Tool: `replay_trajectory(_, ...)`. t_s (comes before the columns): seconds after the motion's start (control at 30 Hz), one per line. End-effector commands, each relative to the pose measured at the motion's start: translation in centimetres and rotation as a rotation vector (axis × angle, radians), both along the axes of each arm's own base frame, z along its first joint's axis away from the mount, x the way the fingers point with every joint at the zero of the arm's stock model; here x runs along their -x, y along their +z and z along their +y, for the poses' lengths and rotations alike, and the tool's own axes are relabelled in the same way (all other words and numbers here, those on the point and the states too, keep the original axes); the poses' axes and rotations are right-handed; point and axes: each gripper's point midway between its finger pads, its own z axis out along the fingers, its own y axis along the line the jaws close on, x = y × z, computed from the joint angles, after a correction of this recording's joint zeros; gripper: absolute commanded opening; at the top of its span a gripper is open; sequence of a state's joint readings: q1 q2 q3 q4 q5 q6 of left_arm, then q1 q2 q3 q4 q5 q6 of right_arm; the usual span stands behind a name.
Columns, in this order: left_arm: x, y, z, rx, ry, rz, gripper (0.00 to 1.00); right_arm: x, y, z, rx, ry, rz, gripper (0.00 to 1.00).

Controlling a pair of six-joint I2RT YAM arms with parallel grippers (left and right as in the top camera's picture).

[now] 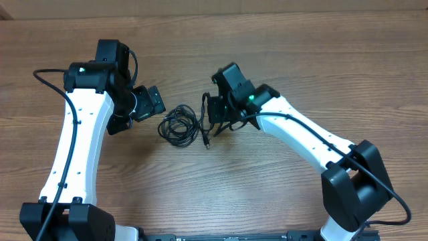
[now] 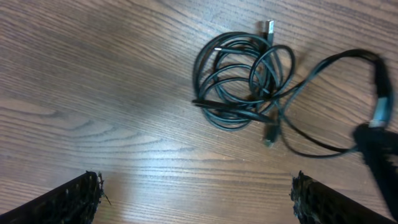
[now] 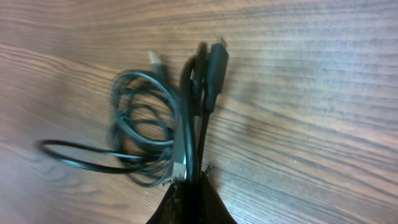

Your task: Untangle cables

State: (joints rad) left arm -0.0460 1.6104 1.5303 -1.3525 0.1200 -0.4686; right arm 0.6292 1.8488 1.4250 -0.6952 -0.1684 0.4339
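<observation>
The cables point(image 1: 177, 125) lie as a small black coil on the wooden table between my two arms. In the left wrist view the coil point(image 2: 242, 81) sits ahead and to the right, with a loose strand running off toward my right gripper point(image 2: 379, 143). My left gripper point(image 2: 196, 199) is open and holds nothing, its fingertips point(image 2: 87, 193) far apart, just left of the coil point(image 1: 152, 100). My right gripper point(image 3: 191, 183) is shut on a couple of cable strands at the coil's right side point(image 1: 212, 110). A black plug point(image 3: 216, 62) sticks out beyond its tips, and the coil point(image 3: 140, 124) lies to their left.
The wooden table point(image 1: 281, 40) stretches around the coil. A plug end point(image 1: 206, 142) hangs just below my right gripper. The arm bases point(image 1: 351, 194) stand at the near edge.
</observation>
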Motion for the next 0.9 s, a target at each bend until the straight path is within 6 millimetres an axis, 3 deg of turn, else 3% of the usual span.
replay_trajectory(0.0, 0.2, -0.1, -1.2, 0.059, -0.047, 0.005, 0.99, -1.7, 8.8, 1.2, -0.086, 0.038, -0.175, 0.04)
replay_trajectory(0.13, -0.1, 0.6, -3.5, 0.184, -0.146, -0.031, 1.00, -1.6, 15.0, 1.1, -0.147, 0.030, -0.254, 0.04)
replay_trajectory(0.23, -0.1, 0.8, -4.3, 0.228, -0.155, -0.035, 1.00, -1.1, 17.6, 1.2, -0.195, 0.035, -0.290, 0.04)
replay_trajectory(0.4, -0.5, 1.0, -5.7, 0.239, -0.196, -0.063, 0.97, 0.2, 19.9, 2.3, -0.299, 0.102, -0.295, 0.04)
replay_trajectory(0.6, -1.8, 1.2, -7.5, 0.204, -0.280, -0.141, 1.00, -0.1, 22.0, 2.9, -0.418, 0.025, -0.258, 0.04)
replay_trajectory(0.87, -3.3, 0.9, -7.2, 0.136, -0.314, -0.197, 1.00, 1.2, 26.1, 2.3, -0.547, 0.100, -0.248, 0.04)
